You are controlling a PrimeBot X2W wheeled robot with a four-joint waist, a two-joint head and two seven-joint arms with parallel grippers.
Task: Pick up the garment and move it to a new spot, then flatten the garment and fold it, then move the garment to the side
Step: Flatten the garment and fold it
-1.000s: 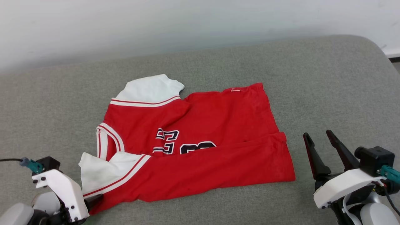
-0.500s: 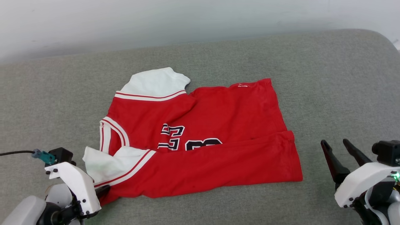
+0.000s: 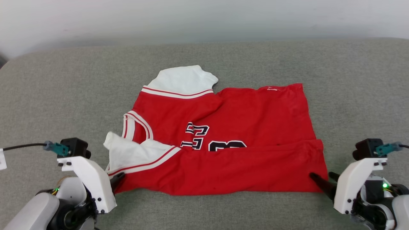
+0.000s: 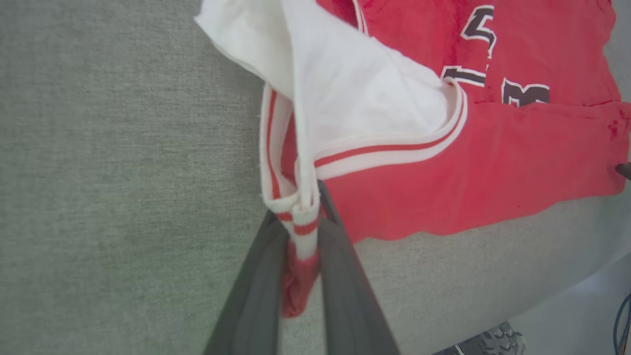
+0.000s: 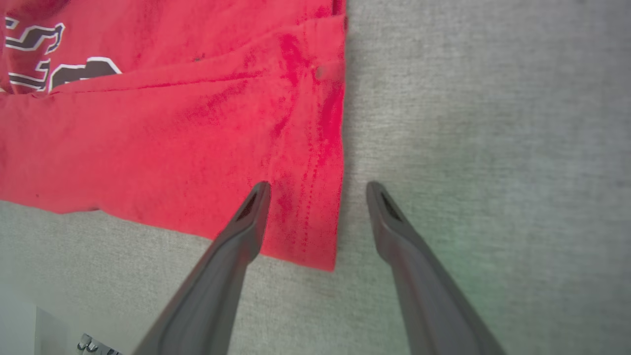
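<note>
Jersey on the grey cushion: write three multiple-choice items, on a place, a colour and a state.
1. The right end effector is at the jersey's: A) collar B) near hem corner C) far sleeve.
2. The sleeves are: A) white B) black C) grey.
3. The left end effector is: A) open beside the cloth B) shut on the jersey C) shut on a cable.
Answers: 1 B, its open fingers straddle that corner's edge; 2 A, both sleeves show white; 3 B, striped trim is pinched in its grip.
</note>
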